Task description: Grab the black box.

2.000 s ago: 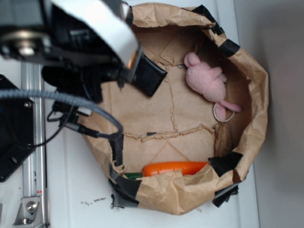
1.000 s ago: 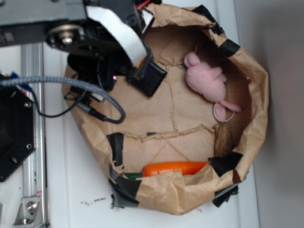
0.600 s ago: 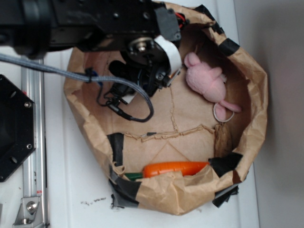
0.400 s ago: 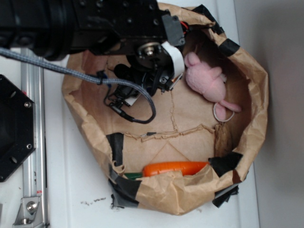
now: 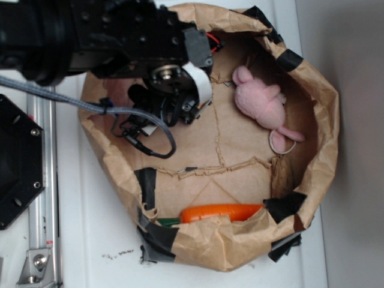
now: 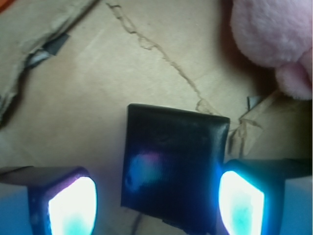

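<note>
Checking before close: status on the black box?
End effector open, fingers either side of black box. Box flat on bag floor. Pink plush toy nearby, clear.

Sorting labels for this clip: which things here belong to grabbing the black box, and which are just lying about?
Job:
black box, lying between the fingers
gripper, open, one pad each side of it

Lying about:
pink plush toy
orange carrot
paper bag holding them all
black hexagonal plate outside it

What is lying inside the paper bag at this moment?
A pink plush toy, an orange carrot and the black box between the gripper fingers; the arm hides the box in the exterior view.
</note>
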Controlling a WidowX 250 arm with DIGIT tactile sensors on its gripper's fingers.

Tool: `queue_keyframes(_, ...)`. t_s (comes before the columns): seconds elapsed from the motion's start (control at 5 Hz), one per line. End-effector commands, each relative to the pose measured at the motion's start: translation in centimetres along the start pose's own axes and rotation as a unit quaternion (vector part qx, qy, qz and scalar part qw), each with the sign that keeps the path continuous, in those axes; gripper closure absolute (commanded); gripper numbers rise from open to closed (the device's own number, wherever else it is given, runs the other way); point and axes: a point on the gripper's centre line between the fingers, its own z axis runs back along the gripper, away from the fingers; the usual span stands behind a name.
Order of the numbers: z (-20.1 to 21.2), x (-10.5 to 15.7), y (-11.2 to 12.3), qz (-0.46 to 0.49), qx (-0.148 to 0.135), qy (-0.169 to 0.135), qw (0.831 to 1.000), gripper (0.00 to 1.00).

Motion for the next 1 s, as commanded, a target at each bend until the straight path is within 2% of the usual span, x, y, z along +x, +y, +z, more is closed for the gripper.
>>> queue_keyframes(0.0, -1.7, 0.8, 1.5, 0.044, -0.007, -0.048, 0.998, 0.0)
queue_keyframes(0.2, -3.5, 0.4, 3.0, 0.066, -0.012, -0.035, 0.997, 0.0)
queue_keyframes(0.4, -3.5, 0.4, 2.7, 0.065, -0.003, -0.033, 0.997, 1.0)
queue_keyframes(0.6, -1.5, 0.2, 2.2, 0.068, 0.01, -0.025, 0.997, 1.0)
queue_keyframes(0.8, 3.0, 0.9, 1.9, 0.071, 0.032, -0.044, 0.996, 1.0)
